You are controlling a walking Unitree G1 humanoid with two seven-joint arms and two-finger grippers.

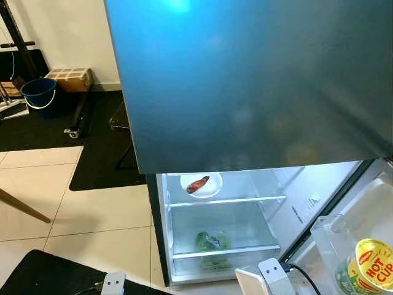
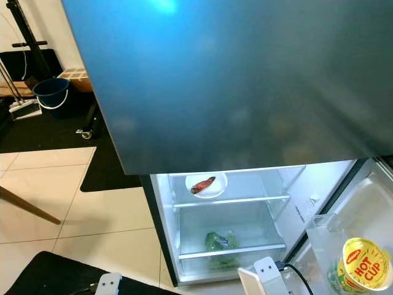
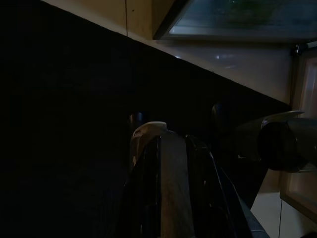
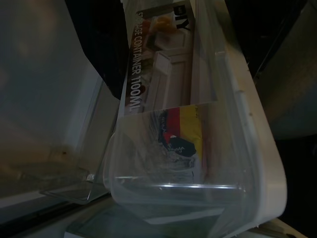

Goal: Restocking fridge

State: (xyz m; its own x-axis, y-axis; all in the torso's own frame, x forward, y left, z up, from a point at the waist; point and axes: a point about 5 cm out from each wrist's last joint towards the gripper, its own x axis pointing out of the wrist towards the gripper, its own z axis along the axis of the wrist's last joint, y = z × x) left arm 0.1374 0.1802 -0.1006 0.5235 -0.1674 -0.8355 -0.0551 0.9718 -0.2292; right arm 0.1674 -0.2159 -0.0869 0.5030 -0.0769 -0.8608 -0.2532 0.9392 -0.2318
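Right gripper (image 4: 163,218) — grip state unclear — beside the clear storage container (image 4: 198,148) in the fridge door.

"HOT CUP" on noodle cup lid (image 1: 376,263), "CONTAINER 1100ML" on box (image 4: 163,64)

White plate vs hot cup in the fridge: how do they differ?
The white plate sits on the upper shelf inside the fridge; the hot cup stands in the open door's bin. The plate is plain white, holding a reddish-brown piece of food; the cup has a yellow lid with red lettering. Both are round.
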